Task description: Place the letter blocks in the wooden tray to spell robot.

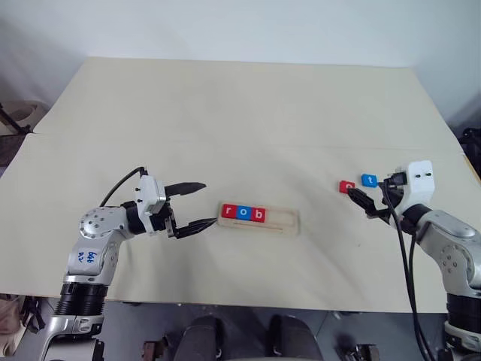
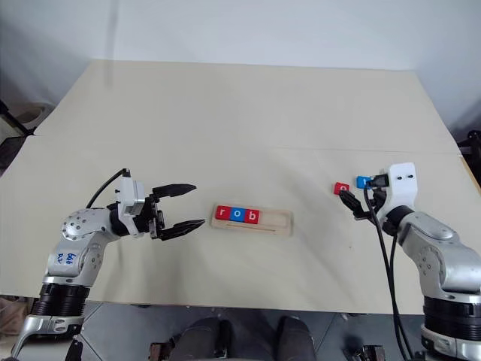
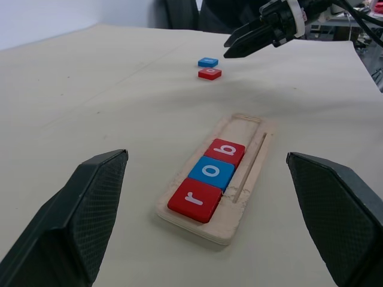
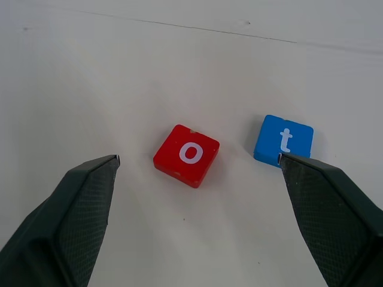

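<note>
Beige table (image 1: 225, 113) bears the wooden tray (image 1: 282, 222); white wall (image 1: 225, 26) behind.

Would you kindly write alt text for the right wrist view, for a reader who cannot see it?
A red o block and a blue t block lie flat and apart on the pale table, just ahead of the open right hand. Its two black fingers rise on either side, touching neither block.
</note>
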`<state>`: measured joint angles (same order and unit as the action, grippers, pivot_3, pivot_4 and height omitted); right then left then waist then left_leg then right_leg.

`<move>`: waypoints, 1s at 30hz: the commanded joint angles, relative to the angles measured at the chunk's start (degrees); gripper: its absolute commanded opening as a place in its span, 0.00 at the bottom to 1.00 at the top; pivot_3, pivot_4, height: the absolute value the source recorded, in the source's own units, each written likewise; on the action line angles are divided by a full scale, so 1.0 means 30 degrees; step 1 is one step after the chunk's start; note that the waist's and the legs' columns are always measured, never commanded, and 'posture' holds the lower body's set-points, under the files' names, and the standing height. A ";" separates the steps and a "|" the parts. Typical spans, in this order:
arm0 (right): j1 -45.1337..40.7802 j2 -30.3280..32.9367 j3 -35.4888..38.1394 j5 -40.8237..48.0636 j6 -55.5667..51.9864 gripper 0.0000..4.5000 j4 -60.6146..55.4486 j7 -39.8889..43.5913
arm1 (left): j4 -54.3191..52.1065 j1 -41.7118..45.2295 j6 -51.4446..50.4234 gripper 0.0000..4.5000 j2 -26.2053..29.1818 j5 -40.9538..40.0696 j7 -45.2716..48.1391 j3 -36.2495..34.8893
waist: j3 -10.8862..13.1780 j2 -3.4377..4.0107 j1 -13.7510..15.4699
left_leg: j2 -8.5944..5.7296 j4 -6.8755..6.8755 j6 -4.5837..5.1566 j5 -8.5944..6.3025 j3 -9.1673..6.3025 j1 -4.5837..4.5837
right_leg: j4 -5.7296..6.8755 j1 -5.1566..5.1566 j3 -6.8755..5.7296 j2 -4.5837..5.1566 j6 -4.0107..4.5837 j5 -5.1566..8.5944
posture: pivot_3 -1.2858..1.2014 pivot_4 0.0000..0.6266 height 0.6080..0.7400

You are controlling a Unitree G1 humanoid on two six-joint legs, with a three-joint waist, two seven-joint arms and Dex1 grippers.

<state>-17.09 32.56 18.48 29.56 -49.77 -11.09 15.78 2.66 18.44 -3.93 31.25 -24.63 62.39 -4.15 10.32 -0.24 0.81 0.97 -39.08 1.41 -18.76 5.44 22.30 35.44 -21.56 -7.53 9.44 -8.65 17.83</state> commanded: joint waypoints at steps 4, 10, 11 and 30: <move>-0.0981 -0.2119 -0.0196 -0.1023 -0.1584 0.99 -0.0929 -0.3556 | -0.0637 -0.0056 0.0393 1.00 0.0214 -0.0139 -0.0138 -0.0344 | -0.0003 0.0005 -0.0075 | -0.0010 0.0010 -0.0001 0.0000 -0.0001 0.0010 | -0.0003 -0.0008 -0.0001 0.0003 0.0003 0.0002 | 0.52 0.24 1.00; -0.1358 -0.3891 -0.0727 -0.2169 -0.1144 0.99 -0.0622 -0.5034 | -0.0828 -0.0099 0.0352 1.00 0.0281 -0.0152 -0.0332 -0.0397 | -0.0003 0.0006 -0.0240 | -0.0010 0.0014 -0.0001 0.0000 -0.0002 0.0012 | 0.0000 -0.0014 -0.0001 0.0003 0.0003 0.0002 | 0.52 0.24 1.00; -0.1474 -0.4133 -0.0793 -0.2290 -0.1076 0.99 -0.0483 -0.5148 | -0.0883 -0.0137 0.0335 1.00 0.0295 -0.0168 -0.0362 -0.0410 | -0.0003 0.0006 -0.0283 | -0.0011 0.0014 -0.0001 0.0000 -0.0002 0.0012 | -0.0001 -0.0014 0.0002 0.0003 0.0003 0.0002 | 0.52 0.24 1.00; -0.0641 -0.5155 -0.0709 -0.2055 -0.3325 0.32 -0.4215 -0.5003 | -0.1335 -0.0490 0.0114 1.00 0.0265 -0.0258 -0.0577 -0.0181 | -0.0002 0.0012 -0.0356 | 0.0000 0.0043 -0.0004 0.0002 0.0000 0.0017 | 0.0000 -0.0037 0.0008 -0.0002 0.0007 0.0004 | 0.52 0.24 1.00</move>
<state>-19.52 16.24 14.39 21.60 -57.02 -17.86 0.48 0.38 16.98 -3.82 31.71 -24.64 60.19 -4.42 10.31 -0.21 -0.25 0.97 -38.95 1.40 -18.76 5.43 22.35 35.44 -21.67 -7.50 9.44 -8.63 17.85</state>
